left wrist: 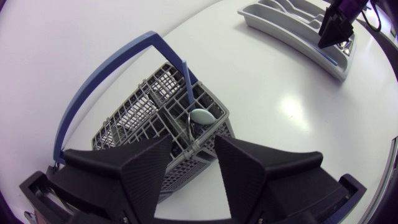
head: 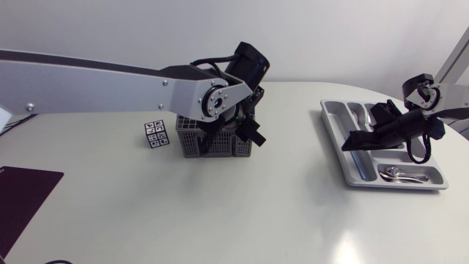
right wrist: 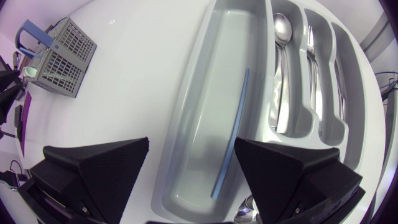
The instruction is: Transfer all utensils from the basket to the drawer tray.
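A grey mesh basket [head: 192, 141] with a blue handle [left wrist: 106, 71] stands mid-table. In it are an upright thin blue stick [left wrist: 186, 74] and a spoon [left wrist: 201, 116]. My left gripper [left wrist: 193, 180] hangs open just above the basket's near corner, nothing between its fingers; the head view shows the left gripper [head: 248, 132] at the basket's right side. The grey drawer tray [head: 335, 132] lies at the right. My right gripper [right wrist: 193, 168] is open over its long compartment, where a blue stick [right wrist: 231, 130] lies. Spoons [right wrist: 281, 68] lie in the neighbouring compartment, forks in the one after.
A small cube with black-and-white markers [head: 155, 134] sits just left of the basket. A dark mat [head: 22, 198] covers the table's front left corner. More metal cutlery [head: 401, 174] lies in the tray's cross compartment near the table's right edge.
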Robot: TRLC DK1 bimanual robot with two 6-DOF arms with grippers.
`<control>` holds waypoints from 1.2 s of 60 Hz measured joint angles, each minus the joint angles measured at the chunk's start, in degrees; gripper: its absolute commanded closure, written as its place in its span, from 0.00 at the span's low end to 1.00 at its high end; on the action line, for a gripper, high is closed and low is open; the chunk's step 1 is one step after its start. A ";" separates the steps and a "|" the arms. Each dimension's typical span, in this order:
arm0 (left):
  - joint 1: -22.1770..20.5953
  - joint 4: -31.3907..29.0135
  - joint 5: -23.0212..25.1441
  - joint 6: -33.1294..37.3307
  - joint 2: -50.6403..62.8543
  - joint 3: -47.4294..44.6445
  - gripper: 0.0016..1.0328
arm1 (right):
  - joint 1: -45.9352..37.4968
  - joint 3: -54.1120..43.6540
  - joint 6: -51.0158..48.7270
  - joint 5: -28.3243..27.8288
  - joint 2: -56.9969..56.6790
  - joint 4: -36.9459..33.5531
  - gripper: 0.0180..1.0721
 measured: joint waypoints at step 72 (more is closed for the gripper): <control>0.00 0.68 -4.63 1.05 6.29 4.37 0.96 | 0.74 -2.36 -0.02 0.02 -1.70 0.98 0.05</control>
